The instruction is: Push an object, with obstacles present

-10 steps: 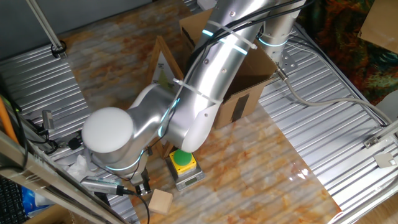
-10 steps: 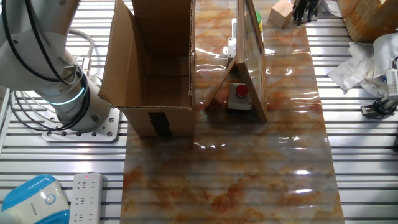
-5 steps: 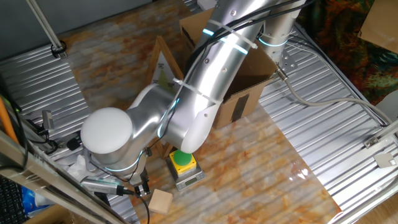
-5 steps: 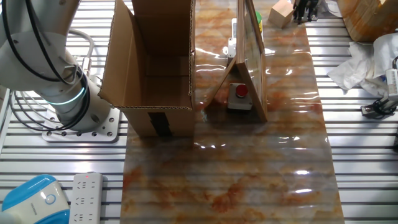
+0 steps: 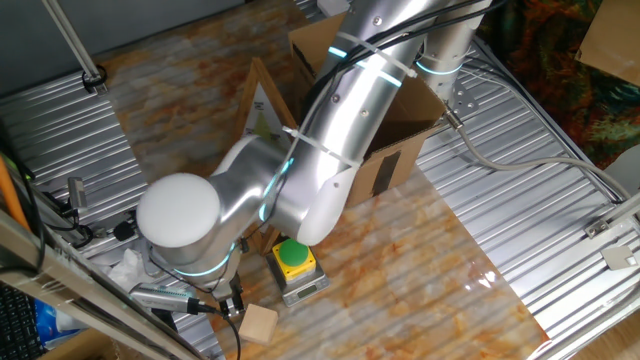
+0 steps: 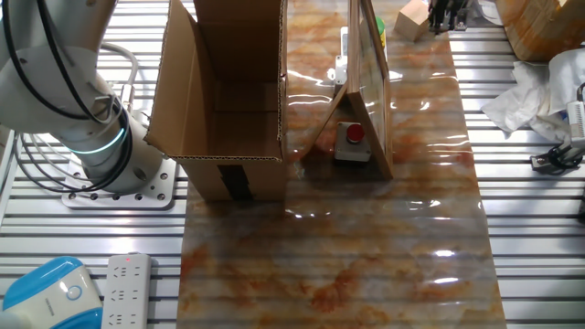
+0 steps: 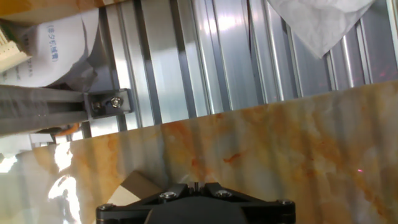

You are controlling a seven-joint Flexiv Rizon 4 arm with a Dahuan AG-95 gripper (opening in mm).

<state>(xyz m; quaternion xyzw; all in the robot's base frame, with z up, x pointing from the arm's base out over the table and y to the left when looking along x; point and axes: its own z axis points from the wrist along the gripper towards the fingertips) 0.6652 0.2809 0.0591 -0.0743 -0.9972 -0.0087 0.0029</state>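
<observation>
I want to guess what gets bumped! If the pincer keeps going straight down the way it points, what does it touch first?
Probably the marbled tabletop. The pincer points down beside the wooden cube, apparently just off it, though depth is unclear.

Light is bright and even in all three views, and it falls from above. The glossy marbled table throws back white streaks of glare in the other fixed view, strongest to the right of the cardboard box and toward the table's right edge. In one fixed view a small glint sits near the table's right edge, and the silver arm carries soft highlights. Shadows are short and soft-edged. Both fixed views are sharp with no visible edge bending. The hand view is slightly soft, with glare on the ribbed metal slats and a blown-out patch at the table's left edge.
</observation>
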